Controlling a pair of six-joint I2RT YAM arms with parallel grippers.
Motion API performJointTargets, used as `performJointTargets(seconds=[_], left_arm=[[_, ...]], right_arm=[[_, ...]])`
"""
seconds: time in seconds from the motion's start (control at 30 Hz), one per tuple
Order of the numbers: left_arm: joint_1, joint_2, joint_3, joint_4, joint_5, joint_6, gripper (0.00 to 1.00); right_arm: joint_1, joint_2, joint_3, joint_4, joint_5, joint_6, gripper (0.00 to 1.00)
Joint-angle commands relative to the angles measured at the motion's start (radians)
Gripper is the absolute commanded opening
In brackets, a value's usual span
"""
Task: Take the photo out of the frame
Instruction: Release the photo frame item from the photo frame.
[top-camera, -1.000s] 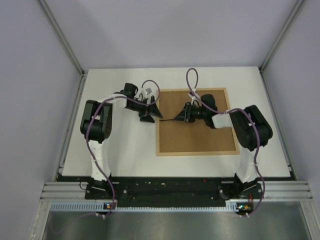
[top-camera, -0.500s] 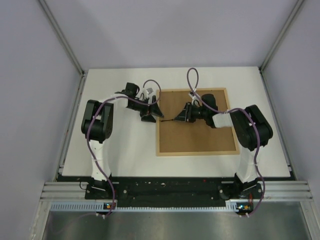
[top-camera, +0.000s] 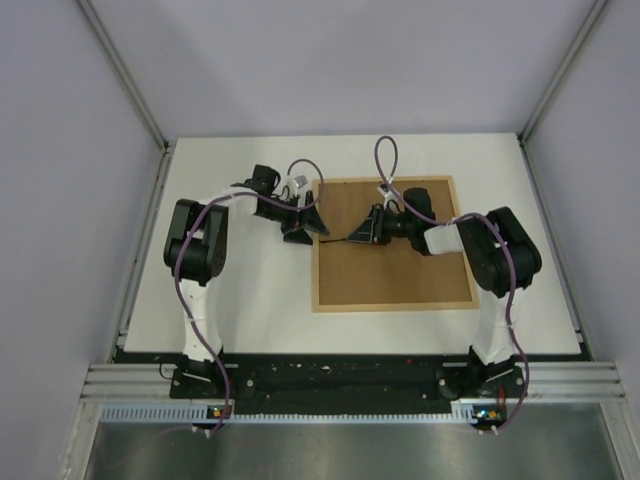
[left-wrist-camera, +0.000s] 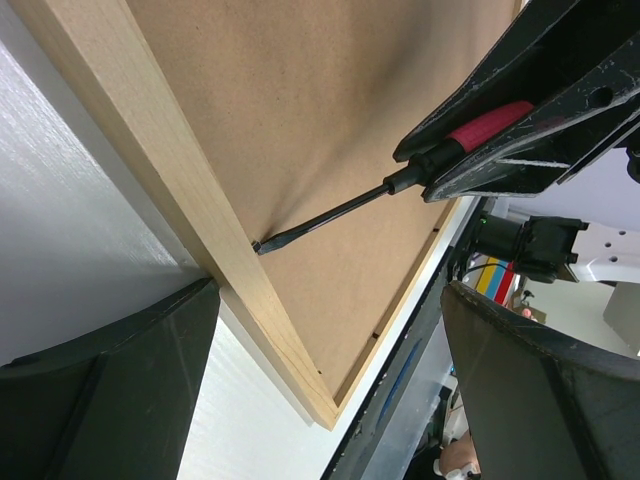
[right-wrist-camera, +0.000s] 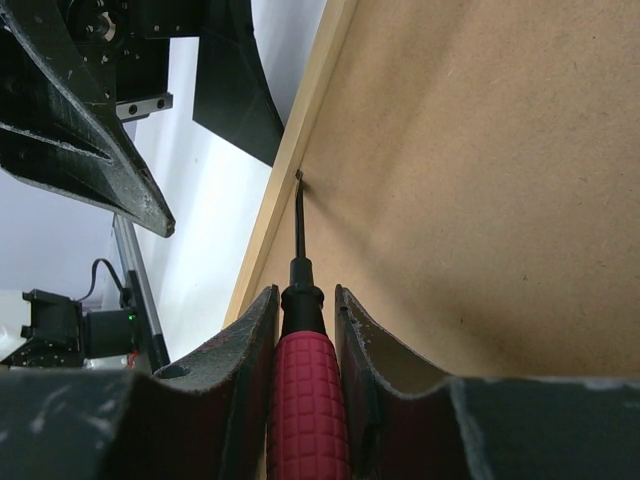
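Right wrist view: right gripper (right-wrist-camera: 302, 297) clamps a screwdriver (right-wrist-camera: 303, 400), tip against the frame (right-wrist-camera: 300, 120) rim; left gripper (left-wrist-camera: 320, 400) gapes wide, empty.

Frame (left-wrist-camera: 190, 190) lies back up, front face down on the surface (left-wrist-camera: 60, 200), unseen; no view shows the photo. Left wrist view: frame and backing board (left-wrist-camera: 330, 120) run off at 12 o'clock; left fingers (left-wrist-camera: 110, 390) cropped at 6 o'clock; right fingers (left-wrist-camera: 540, 110) cropped at 2 o'clock; clutter at 4 o'clock blurred. Right wrist view: screwdriver (right-wrist-camera: 302, 360) handle cut off at 6 o'clock. Tip under the rim or only against it: too fine to tell. Top view: shaft a mere hairline
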Motion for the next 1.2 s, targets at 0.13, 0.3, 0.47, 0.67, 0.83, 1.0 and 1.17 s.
performJointTargets(seconds=[0.13,0.3,0.47,0.67,0.83,1.0,1.17], left_arm=[[-0.031,-0.001,0.030,0.029,0.015,-0.001,0.98],[-0.034,-0.001,0.030,0.032,0.020,-0.005,0.98],[-0.040,0.002,0.030,0.043,0.037,-0.017,0.98],[-0.040,0.008,0.029,0.051,0.049,-0.027,0.98],[-0.040,0.011,0.027,0.058,0.051,-0.034,0.98],[-0.046,0.004,0.009,0.091,0.060,-0.066,0.98],[-0.058,-0.008,-0.014,0.131,0.075,-0.108,0.98]], right_arm=[[-0.007,-0.005,0.039,0.032,0.027,-0.012,0.00],[-0.012,-0.004,0.037,0.046,0.029,-0.011,0.00],[-0.012,0.004,0.028,0.100,0.037,-0.005,0.00],[-0.012,-0.010,0.019,0.116,0.041,-0.035,0.00],[-0.004,0.001,0.007,0.138,0.027,-0.031,0.00],[0.022,0.002,-0.019,0.190,0.044,-0.020,0.00],[0.054,0.025,-0.038,0.227,0.069,0.012,0.00]])
